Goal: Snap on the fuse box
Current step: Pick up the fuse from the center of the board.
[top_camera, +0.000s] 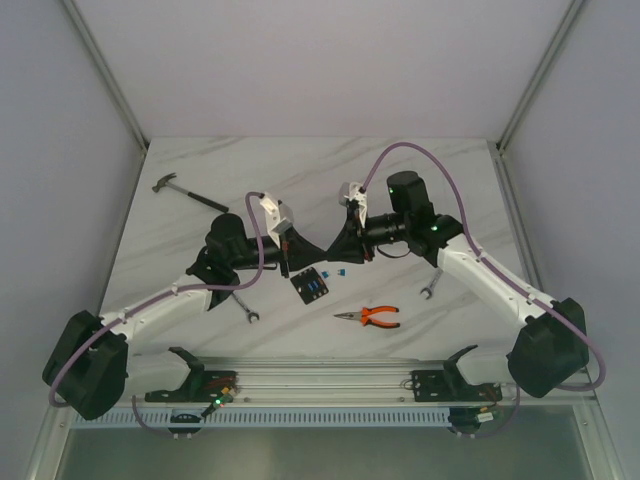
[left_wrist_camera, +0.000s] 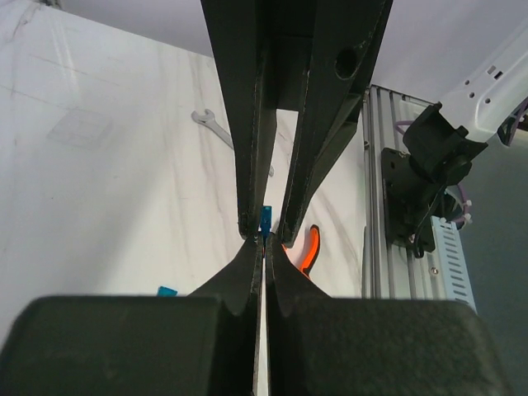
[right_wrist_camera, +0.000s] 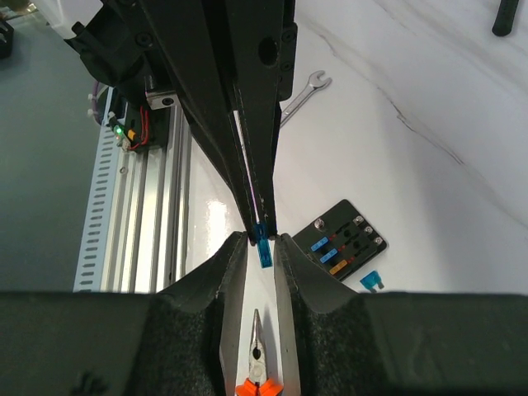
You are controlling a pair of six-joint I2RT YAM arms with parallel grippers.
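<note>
My white marble table (top_camera: 300,170) fills the overhead frame, hemmed by pale walls left and right and by an aluminium rail (top_camera: 320,378) along the bottom edge. Open marble runs from mid-frame to the far edge at the top.

My two arms reach in from the bottom corners, elbows bent. The wrists meet at centre frame, fingers pointed at each other tip to tip above the surface.

A hammer (top_camera: 185,191) lies at upper left, near the table's left edge, well apart from both arms. Orange-handled pliers (top_camera: 370,317) sit lower centre, between the rail and my wrists. One wrench (top_camera: 246,306) lies just beside my left forearm, another (top_camera: 428,287) just beside my right.

The fuse box (top_camera: 311,286) rests flat on the marble just below the meeting point, slotted face up and turned diagonal, touched by neither hand. The right wrist view has it at right of centre.

My left gripper (left_wrist_camera: 262,241) is pressed together on a small blue fuse (left_wrist_camera: 265,219), which pokes from its tips. My right gripper (right_wrist_camera: 262,241) stands slightly apart around that fuse, a sliver of gap showing on each side. A second, loose fuse (top_camera: 340,270) lies just right of the box.
</note>
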